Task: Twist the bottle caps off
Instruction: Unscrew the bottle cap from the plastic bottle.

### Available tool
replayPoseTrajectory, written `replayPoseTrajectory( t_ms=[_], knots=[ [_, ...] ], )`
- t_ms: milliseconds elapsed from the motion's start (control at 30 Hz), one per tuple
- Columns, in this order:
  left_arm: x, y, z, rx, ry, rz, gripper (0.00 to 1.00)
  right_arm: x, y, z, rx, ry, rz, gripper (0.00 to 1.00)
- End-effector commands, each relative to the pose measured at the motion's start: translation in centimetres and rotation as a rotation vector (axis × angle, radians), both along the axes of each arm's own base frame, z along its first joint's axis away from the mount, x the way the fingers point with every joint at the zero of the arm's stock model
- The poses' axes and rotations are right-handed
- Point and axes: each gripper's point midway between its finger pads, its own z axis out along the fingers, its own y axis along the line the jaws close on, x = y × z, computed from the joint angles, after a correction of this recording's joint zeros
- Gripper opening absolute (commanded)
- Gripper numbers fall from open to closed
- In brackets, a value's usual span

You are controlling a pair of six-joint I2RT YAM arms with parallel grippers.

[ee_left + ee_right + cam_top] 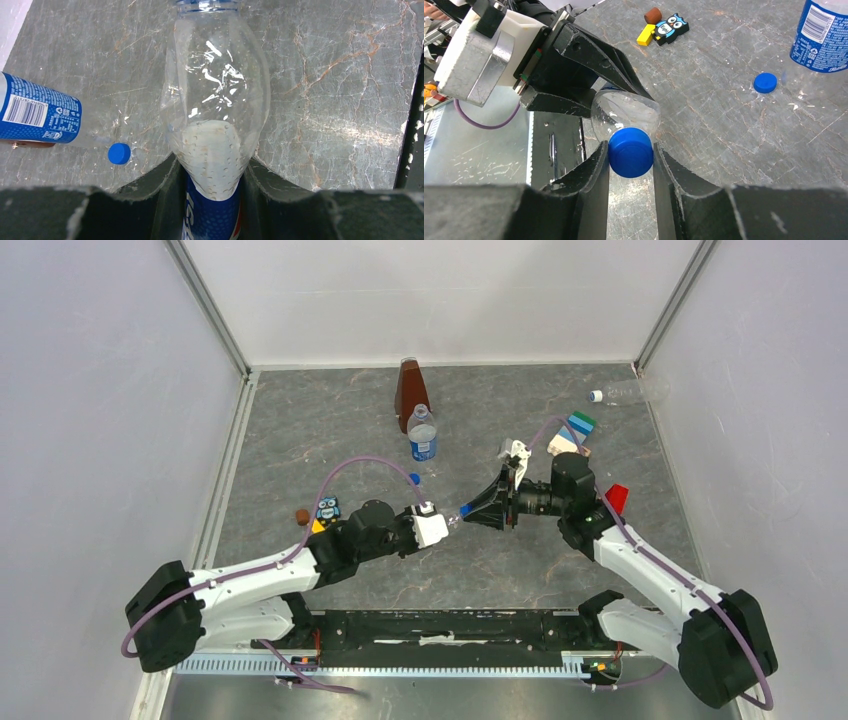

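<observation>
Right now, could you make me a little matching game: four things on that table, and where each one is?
Things:
1. blue cap on the held bottle
2. loose blue cap
3. free labelled bottle
4. unlabelled bottle

Places:
A. lying on its side in the far right corner
B. standing upright beside the brown pyramid
C. between the right arm's jaws
D. flat on the table, on its own

Pairs: 1-C, 2-D, 3-B, 4-A.
</observation>
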Motion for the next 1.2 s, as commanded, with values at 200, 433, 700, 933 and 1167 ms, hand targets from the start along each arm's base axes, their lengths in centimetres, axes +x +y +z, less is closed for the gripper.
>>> replayPoseTrajectory(
  t_ms=[200,433,700,933,1167],
  knots=[
    [0.1,-0.5,1.3,-0.042,-0.045,-0.023,0.02,0.3,0.1,1.7,0.029,-0.128,0.016,0.51],
    [0.3,-0.7,1.0,-0.032,-0.03,-0.011,0.02,0.2,0.4,2.4,0.065,-0.119,0.017,0.51],
    [0.8,0.0,1.2,-0.033,-0.058,0.025,0.02,0.2,0.1,1.8,0.033,-0.128,0.012,0.52],
    [0.8,0.2,1.6,-0.039,-0.071,0.026,0.02,0.9,0.1,1.4,0.007,-0.12,-0.006,0.5],
    [0.6,-0.1,1.7,-0.045,-0.069,0.007,0.02,0.5,0.5,1.8,0.038,-0.103,0.026,0.45]
  ],
)
